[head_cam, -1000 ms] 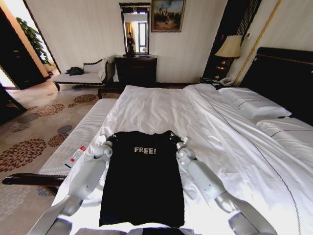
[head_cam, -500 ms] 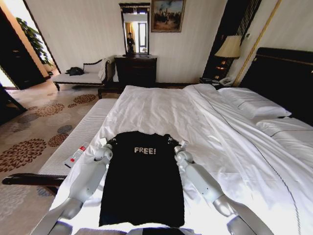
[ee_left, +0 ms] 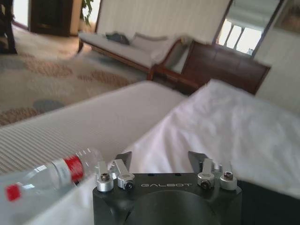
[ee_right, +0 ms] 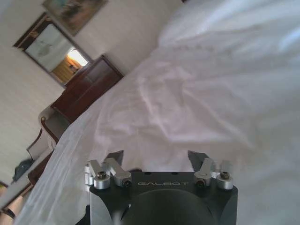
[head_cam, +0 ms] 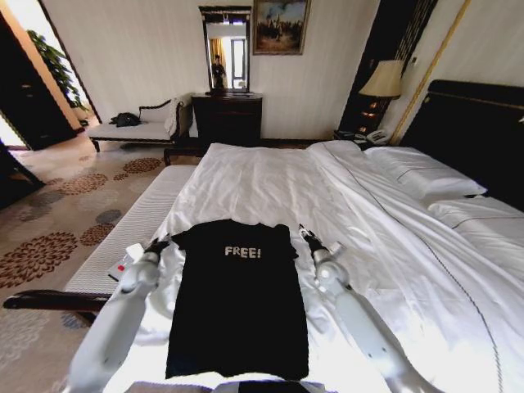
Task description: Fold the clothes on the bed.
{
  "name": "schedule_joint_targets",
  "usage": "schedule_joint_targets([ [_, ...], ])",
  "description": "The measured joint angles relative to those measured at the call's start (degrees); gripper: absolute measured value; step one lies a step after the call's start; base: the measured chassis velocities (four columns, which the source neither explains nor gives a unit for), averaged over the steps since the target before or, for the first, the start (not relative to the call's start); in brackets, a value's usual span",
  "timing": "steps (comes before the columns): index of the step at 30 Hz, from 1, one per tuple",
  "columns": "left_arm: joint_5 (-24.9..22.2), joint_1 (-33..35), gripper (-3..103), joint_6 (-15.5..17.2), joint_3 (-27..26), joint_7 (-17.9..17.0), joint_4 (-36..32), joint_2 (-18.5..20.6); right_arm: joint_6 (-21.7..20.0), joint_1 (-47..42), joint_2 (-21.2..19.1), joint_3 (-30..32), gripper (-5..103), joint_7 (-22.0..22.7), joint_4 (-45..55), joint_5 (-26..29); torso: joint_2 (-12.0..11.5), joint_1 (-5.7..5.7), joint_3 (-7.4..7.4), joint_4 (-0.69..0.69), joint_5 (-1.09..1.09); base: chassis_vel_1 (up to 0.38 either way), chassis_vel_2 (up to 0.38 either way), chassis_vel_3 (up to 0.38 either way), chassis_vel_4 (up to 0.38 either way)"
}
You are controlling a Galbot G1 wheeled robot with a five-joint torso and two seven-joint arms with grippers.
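Black T-shirt [head_cam: 238,299] flat on bed [head_cam: 270,180], long axis toward dresser, flanked at shoulder level by left gripper [head_cam: 156,245] and right gripper [head_cam: 312,239], both spread open, equally near.

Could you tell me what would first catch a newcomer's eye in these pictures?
The black T-shirt with its white "FREE!" print lies flat on the near end of the white bed. The left gripper and right gripper flank its shoulders, both open. A plastic bottle lies on the striped bench beside the bed.
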Motion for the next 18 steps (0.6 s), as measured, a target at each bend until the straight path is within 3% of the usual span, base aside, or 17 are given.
schedule_joint_targets([
  [2,0.20,2.05,74,0.03,-1.38,0.49,-1.88,-0.10,-0.35,-0.84,0.70,0.69,83,0.43,0.87,0.98,0.00,0.00,0.00,0.00,0.00,0.000,0.000,0.000,0.000],
  [4,2.07,8.24,84,-0.09,-4.45,1.97,-6.09,-0.61,-0.97,-2.48,2.42,1.76,93,1.24,2.83,2.66,0.00,0.00,0.00,0.02,-0.01,0.000,0.000,0.000,0.000],
  [5,3.14,10.77,90,-0.45,-5.55,2.59,-7.41,-1.03,-1.21,-3.22,3.21,2.09,93,1.47,3.57,3.04,0.00,0.00,0.00,0.03,-0.01,0.000,0.000,0.000,0.000],
  [7,4.22,12.76,90,-0.98,-6.44,3.15,-8.32,-1.52,-1.28,-3.65,3.90,2.27,97,1.57,4.07,3.17,0.00,0.00,0.00,0.03,-0.01,0.000,0.000,0.000,0.000],
  [8,6.43,16.47,98,-2.56,-8.11,4.61,-9.92,-2.84,-1.37,-4.47,5.22,2.50,99,1.64,4.87,3.29,0.00,-0.01,0.00,0.03,-0.02,0.000,0.000,0.000,0.000],
  [10,7.73,18.79,100,-4.18,-9.17,5.99,-11.04,-4.15,-1.45,-5.27,6.35,2.69,102,1.65,5.45,3.30,0.00,-0.01,0.00,0.04,-0.01,0.000,0.000,0.000,0.000],
  [11,7.73,18.79,100,-4.18,-9.17,5.99,-11.04,-4.15,-1.45,-5.27,6.35,2.69,102,1.65,5.45,3.30,0.00,-0.01,0.00,0.04,-0.01,0.000,0.000,0.000,0.000],
  [13,8.31,20.26,100,-7.35,-9.46,7.95,-11.84,-6.05,-1.45,-7.26,7.87,4.11,99,1.68,6.96,3.28,0.00,0.00,0.00,0.03,-0.01,0.000,0.000,0.000,0.000],
  [15,8.23,20.58,100,-9.54,-8.91,8.49,-11.84,-7.17,-1.44,-8.66,8.89,5.01,89,1.86,7.85,3.25,0.00,0.01,0.01,-0.04,-0.03,0.000,0.000,0.000,0.000],
  [18,7.83,21.31,100,-10.87,-8.86,8.48,-12.12,-8.80,-1.44,-9.73,10.06,5.16,84,2.07,8.68,3.07,-0.01,0.01,0.01,0.00,-0.02,0.000,0.000,0.000,0.000],
])
